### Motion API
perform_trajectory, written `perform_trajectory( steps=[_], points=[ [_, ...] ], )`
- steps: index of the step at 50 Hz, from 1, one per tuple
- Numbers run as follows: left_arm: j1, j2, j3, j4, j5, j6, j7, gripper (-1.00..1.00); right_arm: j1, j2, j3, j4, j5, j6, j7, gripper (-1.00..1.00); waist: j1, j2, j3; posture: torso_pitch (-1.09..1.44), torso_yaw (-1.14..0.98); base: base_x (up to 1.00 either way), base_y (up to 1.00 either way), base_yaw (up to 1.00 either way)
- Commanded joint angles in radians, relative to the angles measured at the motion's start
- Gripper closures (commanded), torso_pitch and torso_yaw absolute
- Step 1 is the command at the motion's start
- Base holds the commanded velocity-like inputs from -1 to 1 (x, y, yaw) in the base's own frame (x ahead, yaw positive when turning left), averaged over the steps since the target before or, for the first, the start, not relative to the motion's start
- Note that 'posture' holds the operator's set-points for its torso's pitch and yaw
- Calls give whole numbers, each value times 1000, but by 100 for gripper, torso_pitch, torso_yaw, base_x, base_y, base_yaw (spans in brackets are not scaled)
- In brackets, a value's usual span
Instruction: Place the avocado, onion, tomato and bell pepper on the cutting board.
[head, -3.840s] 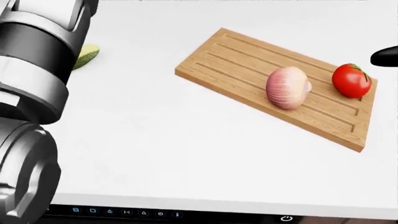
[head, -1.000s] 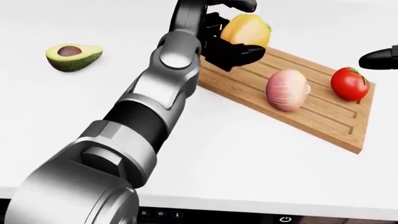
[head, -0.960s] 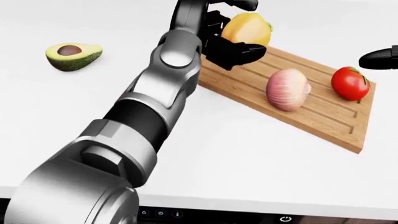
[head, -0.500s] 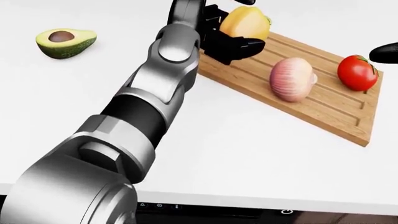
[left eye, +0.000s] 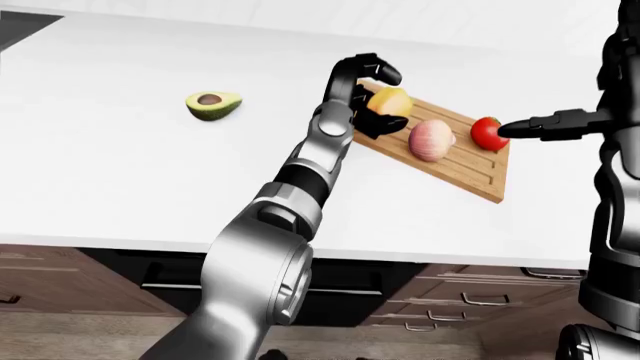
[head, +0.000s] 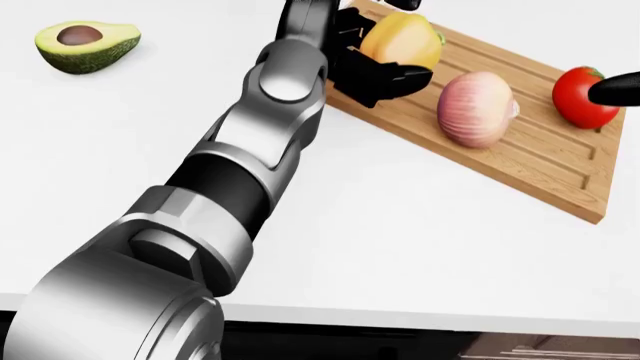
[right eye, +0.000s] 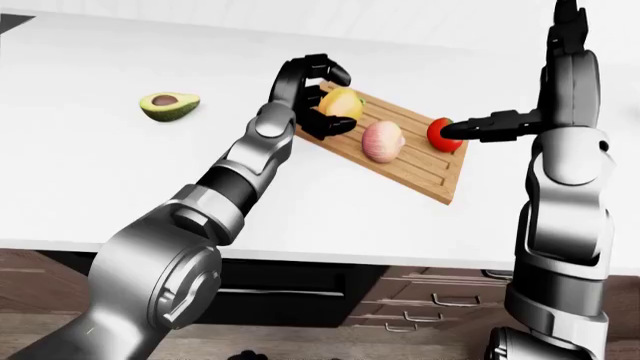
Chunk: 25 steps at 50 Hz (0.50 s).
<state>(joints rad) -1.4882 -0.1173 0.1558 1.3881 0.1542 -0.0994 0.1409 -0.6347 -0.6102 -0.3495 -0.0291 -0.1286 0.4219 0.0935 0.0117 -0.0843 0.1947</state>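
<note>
My left hand (head: 392, 54) is shut on the yellow bell pepper (head: 405, 37) and holds it over the left end of the wooden cutting board (head: 545, 161). The pink onion (head: 480, 109) lies on the middle of the board and the red tomato (head: 580, 96) near its right end. The halved avocado (head: 85, 45) lies on the white counter, far to the left of the board. My right hand (right eye: 492, 124) is open, its fingers stretched out level beside the tomato (right eye: 440, 133).
The white counter (left eye: 120, 172) runs wide to the left of the board and below it. Its near edge (left eye: 400, 259) has dark drawers with handles beneath. My left arm (head: 250, 150) crosses the head view diagonally.
The left hand brought the bell pepper over the board's left end and still holds it there. The camera moved, so the whole picture shifted upward a little. Onion and tomato stay put.
</note>
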Motion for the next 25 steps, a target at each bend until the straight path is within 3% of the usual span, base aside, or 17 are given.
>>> perform_trajectory(
  steps=[1,8,9,10,11,13,14,18,25],
  points=[
    [-47,7,1,-50,0,-37,4,100,-26,-21,-19,-33,-5,-26,-9,-100,1,-9,-39,28,0,0,0,0],
    [-48,8,-1,-49,14,-36,9,100,-22,-22,-20,-32,-3,-28,-6,-100,1,-10,-34,28,0,0,0,0],
    [-48,8,-2,-49,15,-35,7,89,-22,-21,-21,-31,-2,-28,-6,-100,1,-10,-34,28,0,0,0,0],
    [-46,7,-1,-49,15,-36,6,100,-22,-21,-21,-31,-3,-29,-6,-100,1,-10,-33,28,0,0,0,0],
    [-46,7,0,-49,14,-35,4,80,-21,-21,-21,-32,-2,-28,-6,-100,1,-10,-33,28,0,0,0,0],
    [-46,7,2,-49,13,-37,2,84,-20,-20,-20,-30,-3,-30,-6,-100,1,-10,-33,28,0,0,0,0],
    [-47,8,1,-49,15,-38,5,52,-23,-21,-20,-31,-3,-29,-5,-100,1,-10,-33,28,0,0,0,0],
    [-45,7,1,-49,17,-38,4,16,-23,-21,-21,-31,-3,-28,-5,-100,0,-11,-34,28,0,0,0,0],
    [-40,5,-1,-49,22,-37,3,-9,-25,-22,-20,-30,-4,-28,-4,-100,0,-11,-34,28,0,0,0,0]
  ],
)
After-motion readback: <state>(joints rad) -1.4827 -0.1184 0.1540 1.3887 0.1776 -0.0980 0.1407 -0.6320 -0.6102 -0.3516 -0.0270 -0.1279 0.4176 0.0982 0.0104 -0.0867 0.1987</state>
